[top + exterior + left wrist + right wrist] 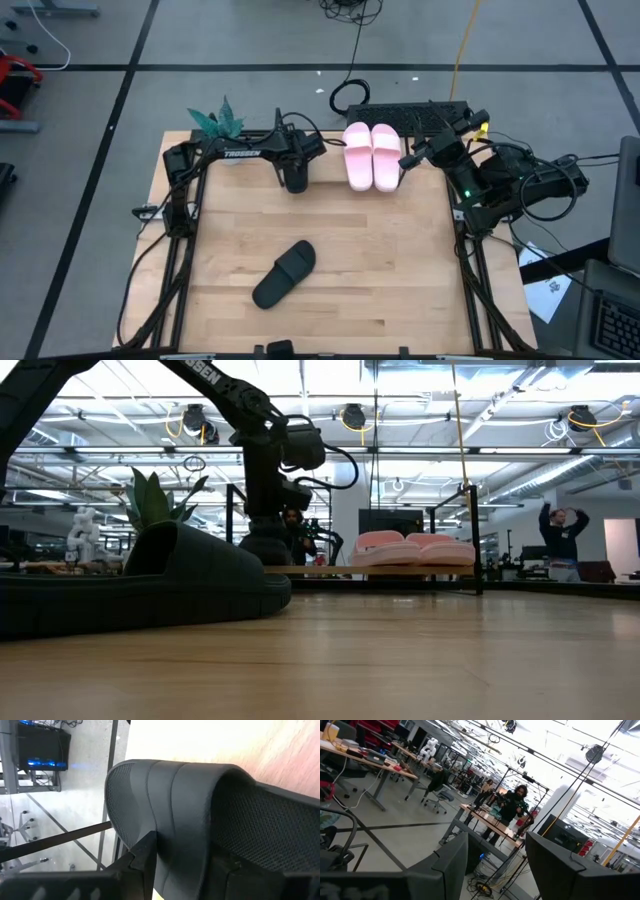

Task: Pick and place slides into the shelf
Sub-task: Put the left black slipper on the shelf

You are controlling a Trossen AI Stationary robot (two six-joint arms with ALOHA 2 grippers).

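Note:
The left gripper (295,178) is at the far edge of the table, shut on a black slide (190,815), just left of the pink pair (372,155). The pink slides lie side by side, soles down, on the shelf board (400,571). In the low view the held black slide (263,550) hangs at about board height; whether it touches the board I cannot tell. The second black slide (285,273) lies sole down on the tabletop, near the middle front. The right gripper (408,160) is open beside the pink pair's right side and touches nothing. My left gripper holds the black slide across its wide smooth strap (175,845). One finger (142,860) shows on one side of the strap and the other finger (230,870) on the opposite side. The fingers come from above, pointing down, and the slide hangs below them.
A green plant (215,120) stands at the table's far left corner. A black box stands on the floor beyond the far edge. A person (563,535) stands far off in the room. Bare wood (400,260) stretches right of the lying slide.

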